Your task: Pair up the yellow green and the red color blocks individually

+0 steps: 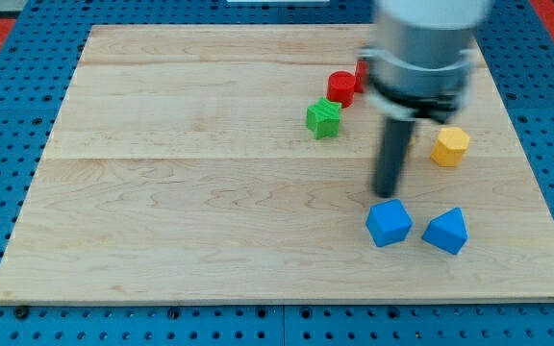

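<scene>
My tip point(387, 192) rests on the wooden board point(181, 192), just above the left blue block point(389, 223). A red cylinder point(341, 87) lies near the view's top, with a second red block point(363, 69) partly hidden behind the arm beside it. A green star-shaped block point(324, 118) sits just below the red cylinder, to the tip's upper left. A yellow hexagonal block point(449, 146) lies to the tip's upper right. The arm hides the area between the red blocks and the yellow block.
A second blue block point(446, 231), wedge-like, lies to the right of the first, near the board's bottom right. A blue pegboard point(8, 115) surrounds the board.
</scene>
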Controlling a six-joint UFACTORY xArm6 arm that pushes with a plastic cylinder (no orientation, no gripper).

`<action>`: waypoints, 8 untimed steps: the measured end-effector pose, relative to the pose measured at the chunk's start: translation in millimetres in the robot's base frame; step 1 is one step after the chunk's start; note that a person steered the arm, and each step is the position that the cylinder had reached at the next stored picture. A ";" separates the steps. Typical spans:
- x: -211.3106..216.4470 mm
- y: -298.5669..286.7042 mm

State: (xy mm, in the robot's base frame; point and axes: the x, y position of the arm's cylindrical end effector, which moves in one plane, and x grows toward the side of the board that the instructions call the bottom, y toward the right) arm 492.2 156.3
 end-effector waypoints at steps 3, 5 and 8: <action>-50.4 51.6; -118.3 114.0; -171.8 -36.6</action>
State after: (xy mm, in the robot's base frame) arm 320.5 119.7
